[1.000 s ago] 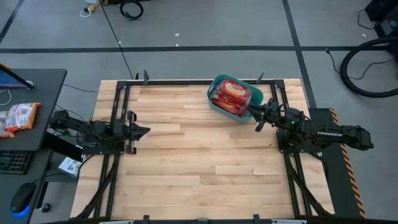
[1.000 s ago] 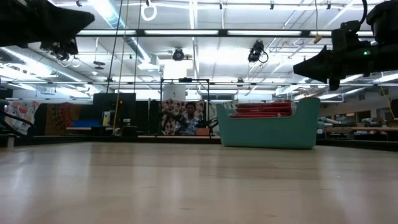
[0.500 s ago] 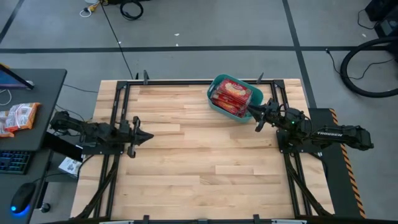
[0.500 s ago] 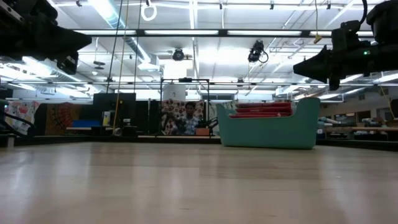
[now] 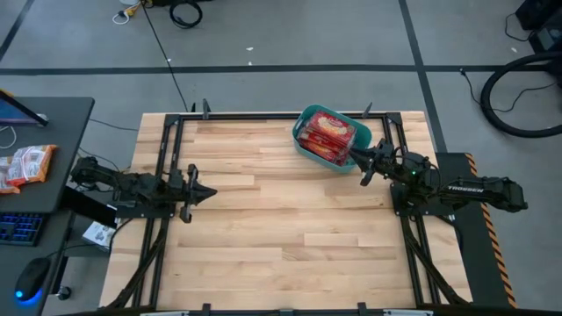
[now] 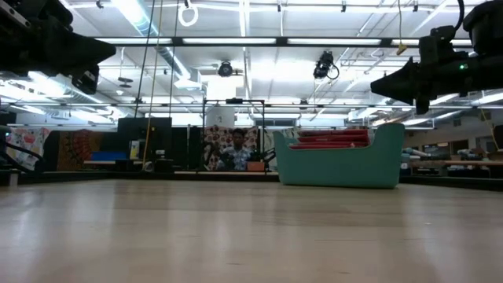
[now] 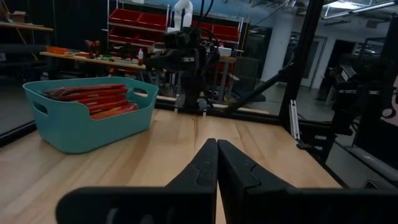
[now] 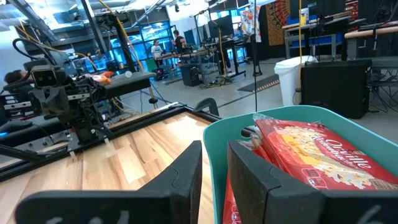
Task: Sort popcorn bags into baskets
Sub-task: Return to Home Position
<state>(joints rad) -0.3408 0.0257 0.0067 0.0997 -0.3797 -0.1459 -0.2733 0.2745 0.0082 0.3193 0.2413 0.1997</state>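
Just ahead of the parted right pincer (image 5: 356, 160), the teal basket (image 5: 297, 133) of popcorn bags (image 5: 327, 133); left pincer (image 5: 209, 191) clenched, well apart

basket (image 5: 298, 133): one teal plastic tub, rectangular with rounded corners, plain sides, a slot handle in the end wall; standing upright.
basket, place: on the table near its far edge, right of the middle, toward the far right corner; turned askew to the table's edges.
popcorn bags (image 5: 327, 133): flat red packets with a yellow-cream picture in the middle and pale lettering.
popcorn bags, place: all inside the basket.
popcorn bags, pose: stacked and overlapping, the topmost face up, reaching about rim height; their number cannot be told.
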